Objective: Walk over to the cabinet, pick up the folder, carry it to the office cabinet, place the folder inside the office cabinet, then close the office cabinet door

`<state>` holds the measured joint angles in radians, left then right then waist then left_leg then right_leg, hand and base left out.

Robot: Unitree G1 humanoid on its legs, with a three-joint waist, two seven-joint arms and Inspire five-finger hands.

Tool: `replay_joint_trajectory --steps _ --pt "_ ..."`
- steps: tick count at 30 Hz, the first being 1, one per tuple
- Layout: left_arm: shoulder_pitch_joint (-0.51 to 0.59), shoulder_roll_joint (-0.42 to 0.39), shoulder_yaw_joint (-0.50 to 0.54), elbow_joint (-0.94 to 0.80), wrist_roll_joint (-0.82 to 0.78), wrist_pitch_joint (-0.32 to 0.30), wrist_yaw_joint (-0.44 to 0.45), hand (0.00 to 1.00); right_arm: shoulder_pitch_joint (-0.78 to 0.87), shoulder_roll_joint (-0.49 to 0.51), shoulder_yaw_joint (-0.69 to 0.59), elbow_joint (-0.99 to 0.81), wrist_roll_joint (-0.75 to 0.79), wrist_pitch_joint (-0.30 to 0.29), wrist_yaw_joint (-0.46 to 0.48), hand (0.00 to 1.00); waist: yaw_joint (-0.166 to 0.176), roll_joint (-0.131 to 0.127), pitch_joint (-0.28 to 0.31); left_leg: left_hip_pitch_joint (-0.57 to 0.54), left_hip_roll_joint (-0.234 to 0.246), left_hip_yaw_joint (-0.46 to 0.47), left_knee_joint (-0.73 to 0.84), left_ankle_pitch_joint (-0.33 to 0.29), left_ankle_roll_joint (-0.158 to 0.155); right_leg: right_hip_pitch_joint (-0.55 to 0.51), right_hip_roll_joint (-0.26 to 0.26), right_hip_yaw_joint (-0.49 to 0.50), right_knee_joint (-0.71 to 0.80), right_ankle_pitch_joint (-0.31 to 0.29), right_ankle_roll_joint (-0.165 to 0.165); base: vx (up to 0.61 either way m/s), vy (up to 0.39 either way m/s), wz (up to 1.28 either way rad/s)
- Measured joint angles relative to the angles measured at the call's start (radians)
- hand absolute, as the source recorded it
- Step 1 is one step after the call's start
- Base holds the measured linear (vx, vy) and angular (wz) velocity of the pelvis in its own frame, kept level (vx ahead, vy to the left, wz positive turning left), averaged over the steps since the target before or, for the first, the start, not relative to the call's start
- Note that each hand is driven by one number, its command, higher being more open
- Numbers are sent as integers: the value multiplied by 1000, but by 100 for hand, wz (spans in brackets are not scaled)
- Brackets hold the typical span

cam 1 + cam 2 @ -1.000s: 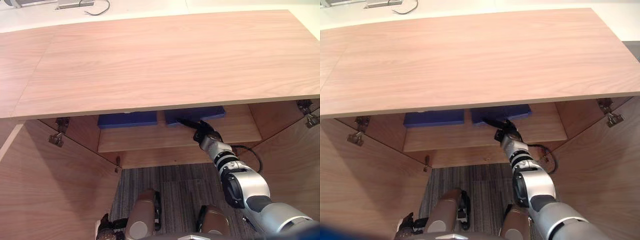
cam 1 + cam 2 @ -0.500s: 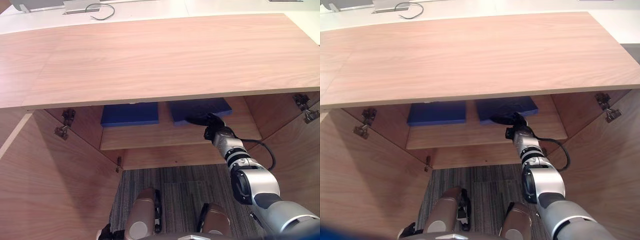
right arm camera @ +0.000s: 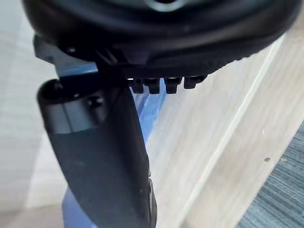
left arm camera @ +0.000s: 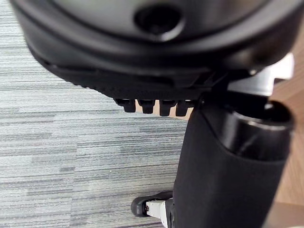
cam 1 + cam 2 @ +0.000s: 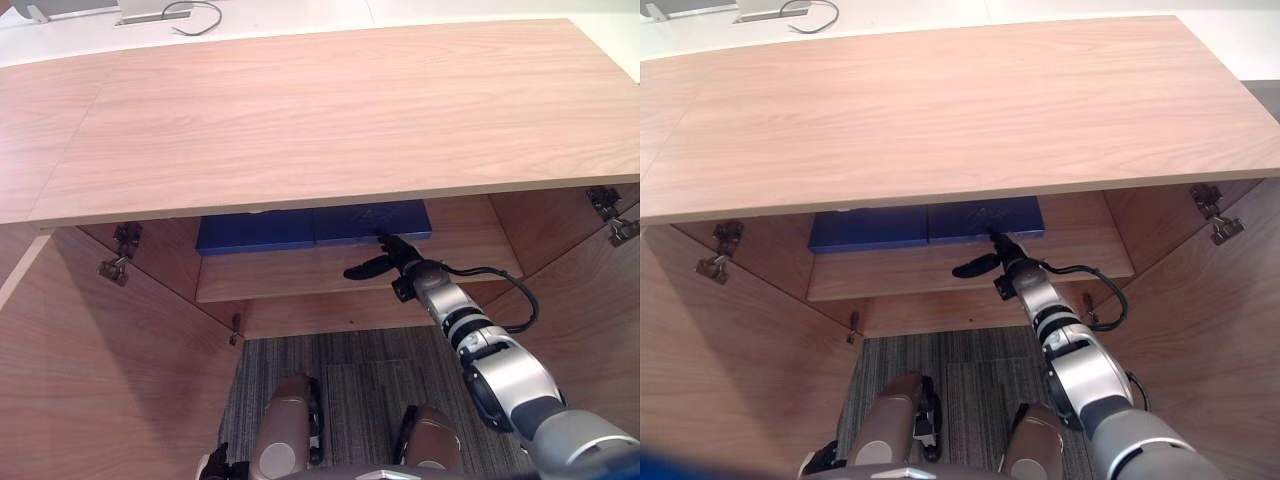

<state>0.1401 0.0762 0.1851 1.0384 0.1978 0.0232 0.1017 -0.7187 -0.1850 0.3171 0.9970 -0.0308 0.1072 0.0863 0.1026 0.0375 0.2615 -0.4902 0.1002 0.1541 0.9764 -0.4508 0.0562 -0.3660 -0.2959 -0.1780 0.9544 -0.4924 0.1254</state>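
Note:
Two blue folders lie flat, side by side and touching, on the cabinet's shelf [image 5: 290, 278]: the left folder [image 5: 255, 232] and the right folder [image 5: 372, 220]. My right hand [image 5: 402, 270] reaches onto the shelf just in front of the right folder. Its fingers are straight, with the tips at the folder's front edge and the thumb spread out to the left. The right wrist view shows that thumb [image 3: 104, 156] with the blue folder [image 3: 154, 102] past it. My left hand [image 4: 228, 166] hangs low over the carpet, relaxed and holding nothing.
The wide wooden cabinet top [image 5: 320, 110] overhangs the back of the shelf. Both doors stand open: the left door [image 5: 100, 380] and the right door [image 5: 590, 300]. Grey striped carpet [image 5: 350, 370] lies below. A grey device [image 5: 150, 10] sits on the white surface behind.
The right folder has slid left until it meets the left folder, closing the gap. My right hand has come off its top and drawn back to its front edge, thumb spread.

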Motion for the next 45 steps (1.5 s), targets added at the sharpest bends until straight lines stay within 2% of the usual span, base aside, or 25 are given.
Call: replay_joint_trajectory --steps 2,6,10,11,15,16,19,22,24,26,28,30,32,35,39,42,43,44,45 --pt "-4 16 -50 4 -8 -2 0 100 31 0 62 0 -10 -6 45 100 0 -1 0 1 -1 1 -3 0 1 0 -1 0 -2 1 1 0 0 0" --pt "0 31 -87 8 -38 -13 -1 100 34 -8 101 1 -72 -22 67 100 1 -9 -6 5 -5 5 -14 3 1 0 -4 3 -10 4 5 0 0 0" --pt "-2 60 -159 19 -40 -16 0 100 78 29 186 3 -413 -56 41 100 2 -24 -16 25 -9 4 -49 14 -15 25 0 -4 -56 23 10 19 3 0" --pt "-7 69 -182 31 -39 -15 1 100 97 53 210 24 -571 -54 10 100 2 -28 -23 40 -12 5 -70 19 -19 42 3 -6 -84 34 12 46 18 -2" --pt "-11 82 -211 45 -30 -12 21 100 110 88 225 72 -792 -37 -7 100 4 -39 -35 72 -24 6 -126 40 -16 82 7 -17 -155 67 20 22 18 2" --pt "-12 83 -213 46 -29 -11 24 100 110 91 228 78 -806 -33 -7 100 5 -40 -35 79 -25 6 -136 43 -15 91 9 -19 -170 73 21 0 0 0" --pt "-10 90 -225 54 -28 6 26 100 131 100 273 87 -876 -19 11 100 17 -51 -39 138 -25 24 -220 75 -8 142 29 -15 -265 118 19 20 3 -16" --pt "-9 102 -252 58 -1 9 28 100 161 103 333 85 -953 -25 38 100 21 -63 -45 219 -19 52 -362 138 -18 215 69 -7 -434 205 12 43 -35 -32" --pt "-9 107 -251 56 13 9 31 100 180 103 336 76 -958 -31 57 100 18 -73 -54 270 -16 69 -473 192 -32 270 98 -6 -577 282 4 47 -68 -29" --pt "-6 116 -242 55 30 10 38 100 189 98 336 28 -954 -39 64 100 11 -96 -80 302 -6 86 -584 253 -46 331 143 -5 -780 395 -10 59 -90 -32" --pt "1 116 -231 56 41 13 41 100 190 85 336 -32 -945 -44 58 100 3 -101 -84 299 11 81 -585 258 -47 365 177 1 -879 452 -22 28 -72 -28" --pt "-3 113 -216 54 45 12 37 100 195 65 333 -72 -894 -51 48 100 4 -102 -86 300 15 20 -561 257 -49 376 196 19 -903 470 -33 3 -73 -30" --pt "3 107 -207 54 50 12 26 100 232 59 316 -102 -796 -71 16 100 4 -95 -96 309 16 -78 -548 240 -78 373 215 55 -903 485 -42 -20 -38 -45" --pt "5 101 -201 54 48 12 20 100 307 91 214 -83 -693 -76 4 100 3 -83 -104 298 21 -148 -531 218 -109 339 239 111 -905 518 -47 -60 5 -58" --pt "13 89 -161 57 44 12 -5 100 464 136 5 -40 -468 -50 -23 100 -11 -71 -108 276 39 -104 -540 215 -111 272 263 192 -911 594 -48 -151 59 -63" --pt "15 90 -122 70 28 12 -23 100 561 134 -110 -58 -358 -42 -67 100 -51 -68 -107 258 36 -26 -540 219 -110 195 269 287 -911 657 -32 -194 76 -95" --pt "18 95 -123 62 29 14 -28 100 595 129 -145 -81 -330 -43 -71 100 -62 -69 -107 259 37 12 -540 224 -101 173 269 300 -917 683 -11 -254 82 -166" --pt "56 100 -131 0 21 34 -57 100 631 108 -190 -123 -309 -46 -71 100 -70 -55 -97 263 52 68 -538 247 -55 159 274 280 -962 767 -18 -295 14 -188" --pt "111 98 -136 -76 -23 30 -68 100 643 81 -232 -145 -304 -42 -70 100 -75 -35 -80 280 92 142 -547 260 -34 150 282 206 -971 796 -39 -267 -37 -177"
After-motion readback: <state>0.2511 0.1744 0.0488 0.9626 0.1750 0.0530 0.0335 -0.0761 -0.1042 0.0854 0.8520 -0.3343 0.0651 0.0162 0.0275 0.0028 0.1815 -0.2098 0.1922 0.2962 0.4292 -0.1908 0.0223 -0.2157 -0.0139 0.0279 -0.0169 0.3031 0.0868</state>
